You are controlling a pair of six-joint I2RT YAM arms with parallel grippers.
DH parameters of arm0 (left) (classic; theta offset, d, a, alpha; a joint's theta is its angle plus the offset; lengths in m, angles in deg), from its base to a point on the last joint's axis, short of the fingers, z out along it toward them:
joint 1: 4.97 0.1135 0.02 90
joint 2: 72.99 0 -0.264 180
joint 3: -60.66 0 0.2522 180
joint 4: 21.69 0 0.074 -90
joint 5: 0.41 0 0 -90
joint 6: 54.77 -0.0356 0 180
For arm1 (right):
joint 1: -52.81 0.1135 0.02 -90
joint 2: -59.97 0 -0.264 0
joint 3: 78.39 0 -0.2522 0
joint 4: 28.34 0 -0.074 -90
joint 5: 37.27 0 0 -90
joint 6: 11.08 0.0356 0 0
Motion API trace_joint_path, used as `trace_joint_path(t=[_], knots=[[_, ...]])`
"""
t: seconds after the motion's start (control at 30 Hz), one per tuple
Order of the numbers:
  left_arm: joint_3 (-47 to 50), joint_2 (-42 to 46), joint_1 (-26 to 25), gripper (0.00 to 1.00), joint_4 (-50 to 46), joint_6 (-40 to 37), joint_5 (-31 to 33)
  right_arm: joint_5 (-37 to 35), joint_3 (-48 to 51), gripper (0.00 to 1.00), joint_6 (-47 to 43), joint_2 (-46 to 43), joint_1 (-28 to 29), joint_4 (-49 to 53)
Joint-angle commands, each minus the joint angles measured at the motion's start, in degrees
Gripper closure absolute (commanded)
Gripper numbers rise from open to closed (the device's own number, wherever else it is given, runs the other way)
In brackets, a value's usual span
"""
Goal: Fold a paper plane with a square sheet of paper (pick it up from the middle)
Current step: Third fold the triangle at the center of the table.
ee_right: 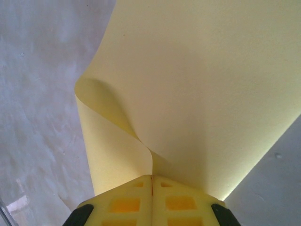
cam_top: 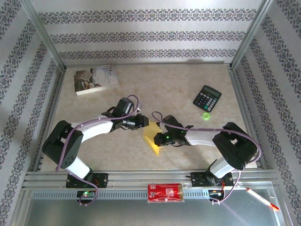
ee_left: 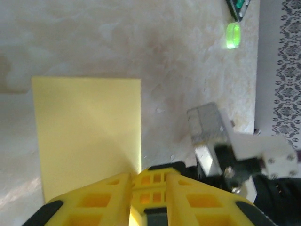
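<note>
**A:** Watching the square sheet of paper [cam_top: 153, 142]: it lies in the middle of the table [cam_top: 183, 82], part of it flat and part bulging up in a soft loop.

**B:** And that loop runs straight into the right gripper [ee_right: 151, 178], with its fingers pressed tight together on the sheet's edge.

**A:** That's my worry. Flatten the bulge carelessly and I'd expect a stray crease, well off any clean fold line.

**B:** And the left gripper [ee_left: 148, 175]?

**A:** Jaws a little apart, with the sheet's far part below them. Whether it touches, I can't tell. One side is pinched and the other loose, so a tug from the right could drag the sheet askew. It could even tear if the left clamps mid-pull.

**B:** Pose?

**A:** Both are low, elbows flung outward. The left arm [cam_top: 89, 129] angles in from the left and the right arm [cam_top: 202, 136] from the right, so the wrists nearly meet over the paper.
</note>
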State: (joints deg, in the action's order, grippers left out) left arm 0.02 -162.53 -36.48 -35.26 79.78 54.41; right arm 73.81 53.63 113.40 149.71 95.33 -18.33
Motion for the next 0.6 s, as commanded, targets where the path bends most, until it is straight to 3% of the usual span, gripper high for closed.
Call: trace_joint_path(t=[0.0,0.23,0.57], knots=[[2.1,3.1,-0.4,0.78,-4.4,-0.6,2.8,-5.0,-0.9,0.98,0.1,4.0,-0.1,3.7],[6.5,5.8,-1.2,0.87,-2.7,1.3,1.5,-4.6,-5.1,0.98,-1.0,6.9,-1.4,4.1],[12.9,3.1,-5.9,0.98,11.0,9.9,-3.4,-3.9,-6.1,0.98,1.4,10.3,-1.6,3.1]])
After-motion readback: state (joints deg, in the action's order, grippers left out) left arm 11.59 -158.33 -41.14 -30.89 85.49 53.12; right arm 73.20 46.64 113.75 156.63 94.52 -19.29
